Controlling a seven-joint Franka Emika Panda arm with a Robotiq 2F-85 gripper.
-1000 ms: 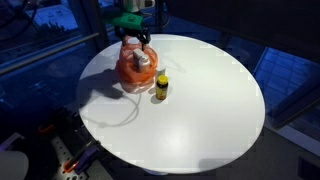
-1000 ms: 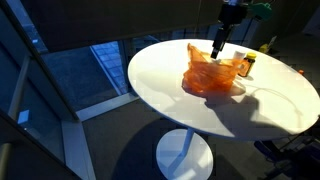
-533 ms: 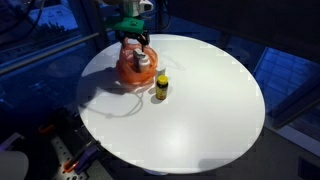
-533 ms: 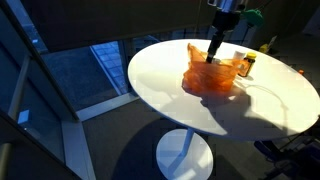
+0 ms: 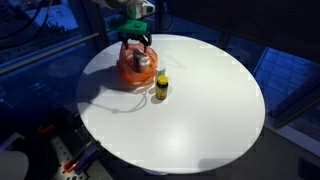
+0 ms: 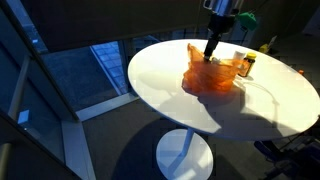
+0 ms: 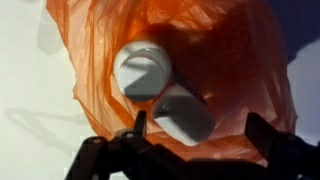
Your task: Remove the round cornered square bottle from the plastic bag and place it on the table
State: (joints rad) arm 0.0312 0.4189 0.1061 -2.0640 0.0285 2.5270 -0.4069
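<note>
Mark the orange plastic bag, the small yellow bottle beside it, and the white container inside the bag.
orange plastic bag (image 5: 125, 70), in an exterior view, on its crumpled side wall.
small yellow bottle (image 5: 160, 90), in an exterior view, on its body.
white container (image 7: 143, 72), wrist view, on its rounded top.

The bag (image 7: 235, 60) is thin orange plastic, crinkled and half see-through. The bottles (image 7: 143, 68) in it look smooth white plastic; the table (image 5: 200, 110) is matt white, my fingers (image 7: 264, 135) matt black.
</note>
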